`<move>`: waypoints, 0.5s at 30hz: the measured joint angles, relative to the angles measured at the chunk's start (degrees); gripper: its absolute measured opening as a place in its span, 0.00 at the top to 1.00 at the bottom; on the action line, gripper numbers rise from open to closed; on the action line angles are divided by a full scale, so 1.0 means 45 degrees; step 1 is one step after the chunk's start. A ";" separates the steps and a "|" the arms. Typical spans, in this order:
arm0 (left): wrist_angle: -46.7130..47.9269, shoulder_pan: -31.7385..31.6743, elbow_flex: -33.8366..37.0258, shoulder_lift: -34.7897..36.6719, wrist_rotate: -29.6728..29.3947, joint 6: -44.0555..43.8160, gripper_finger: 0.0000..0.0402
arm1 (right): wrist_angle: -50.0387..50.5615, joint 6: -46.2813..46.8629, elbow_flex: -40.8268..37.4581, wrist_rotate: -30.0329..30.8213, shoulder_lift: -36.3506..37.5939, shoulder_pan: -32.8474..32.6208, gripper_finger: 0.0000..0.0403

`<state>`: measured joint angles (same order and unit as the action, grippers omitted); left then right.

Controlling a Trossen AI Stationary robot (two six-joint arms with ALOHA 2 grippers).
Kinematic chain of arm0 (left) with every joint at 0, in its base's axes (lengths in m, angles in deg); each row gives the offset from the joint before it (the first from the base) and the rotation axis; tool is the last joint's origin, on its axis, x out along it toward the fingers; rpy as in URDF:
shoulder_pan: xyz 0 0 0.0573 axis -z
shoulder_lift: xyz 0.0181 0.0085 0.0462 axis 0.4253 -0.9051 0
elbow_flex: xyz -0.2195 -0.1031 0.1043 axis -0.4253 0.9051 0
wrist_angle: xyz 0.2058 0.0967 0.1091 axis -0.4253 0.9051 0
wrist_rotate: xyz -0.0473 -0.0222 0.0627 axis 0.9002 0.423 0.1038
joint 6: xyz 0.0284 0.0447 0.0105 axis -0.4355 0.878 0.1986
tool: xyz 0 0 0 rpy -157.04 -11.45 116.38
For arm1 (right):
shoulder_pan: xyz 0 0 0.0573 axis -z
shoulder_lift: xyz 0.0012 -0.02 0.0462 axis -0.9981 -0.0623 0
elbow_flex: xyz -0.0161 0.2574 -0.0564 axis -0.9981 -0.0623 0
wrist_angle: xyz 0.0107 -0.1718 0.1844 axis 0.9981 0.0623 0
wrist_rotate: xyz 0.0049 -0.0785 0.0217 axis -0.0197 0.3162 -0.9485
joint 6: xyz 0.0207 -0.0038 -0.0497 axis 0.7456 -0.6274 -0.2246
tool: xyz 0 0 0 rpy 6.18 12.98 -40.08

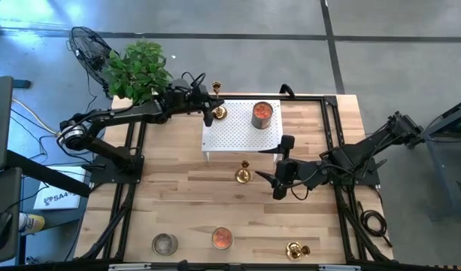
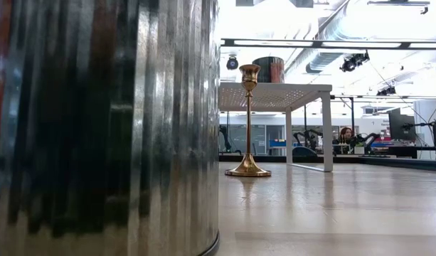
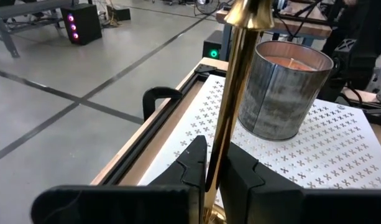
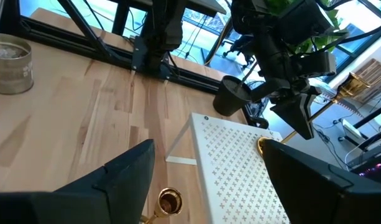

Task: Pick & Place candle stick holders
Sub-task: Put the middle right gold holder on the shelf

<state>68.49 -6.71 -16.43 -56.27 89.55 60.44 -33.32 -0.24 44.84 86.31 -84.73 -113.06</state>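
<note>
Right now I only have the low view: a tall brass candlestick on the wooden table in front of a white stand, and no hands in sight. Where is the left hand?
Observer: The left hand is shut on the stem of a second brass candlestick, which stands on the white perforated stand at the corner nearest the green potted plant.
Operator: And the right hand?
Observer: The right hand hangs open above the wooden table, close beside the tall brass candlestick in front of the stand.

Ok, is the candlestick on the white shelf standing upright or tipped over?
Upright: the left wrist view shows the candlestick's stem rising vertically between the left gripper's jaws, over the white shelf.
</note>
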 joint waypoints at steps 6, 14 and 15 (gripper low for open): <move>-0.0071 0.0000 0.0015 -0.0005 0.0269 -0.0044 0.93 | 0.0000 0.0009 0.0000 -0.0005 0.0000 0.0000 0.27; -0.0104 0.0000 0.0015 -0.0010 0.0769 -0.0966 0.90 | 0.0005 0.0006 0.0000 -0.0010 0.0000 0.0000 0.27; -0.0100 0.0000 0.0015 -0.0010 0.0764 -0.1005 0.89 | 0.0005 0.0004 0.0000 -0.0012 0.0000 0.0000 0.27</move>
<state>68.04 -6.71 -16.36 -56.32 92.99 55.92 -33.30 -0.22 44.84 86.26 -84.73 -113.06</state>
